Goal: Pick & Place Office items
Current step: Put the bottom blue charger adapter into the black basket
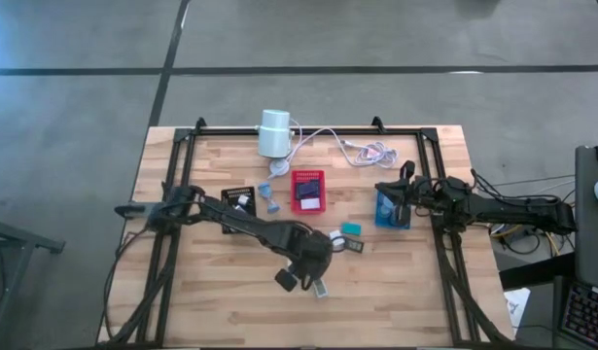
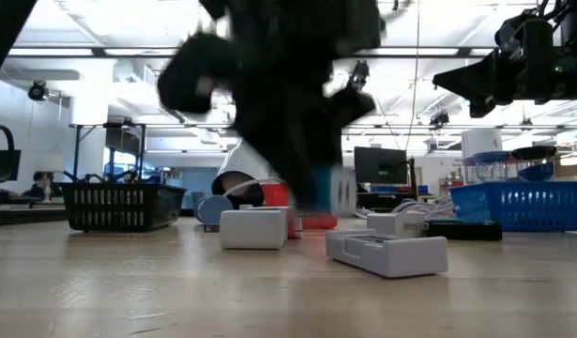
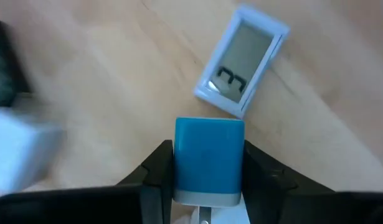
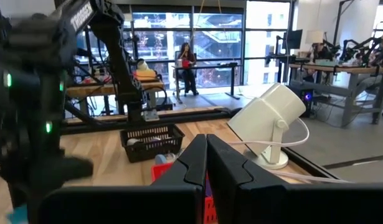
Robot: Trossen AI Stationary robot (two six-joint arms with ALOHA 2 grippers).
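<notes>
My left gripper (image 3: 208,171) is shut on a small blue block (image 3: 208,155) with a white end, over the table's near middle (image 1: 303,275). Just past it, a small white display piece (image 3: 241,62) lies flat on the wood (image 1: 321,288). A blurred white block (image 3: 17,152) sits off to one side. More office items lie near a teal piece (image 1: 352,227). My right gripper (image 4: 207,162) is shut and level, holding nothing, by the blue tray (image 1: 392,210). My left gripper pinches the blue block by two opposite sides (image 3: 177,163), one finger (image 3: 155,171) on each. The fingers come steeply from above, slanting down. The block's white end lies back between the fingers. In the low view the blurred block (image 2: 326,192) shows above the tabletop.
A black tray (image 1: 238,198), a red tray (image 1: 307,192) and the blue tray stand in a row across the middle. A white cylinder (image 1: 274,133) with a cable (image 1: 362,148) is at the far edge. A white block (image 2: 253,228) and a flat white piece (image 2: 387,253) lie close by.
</notes>
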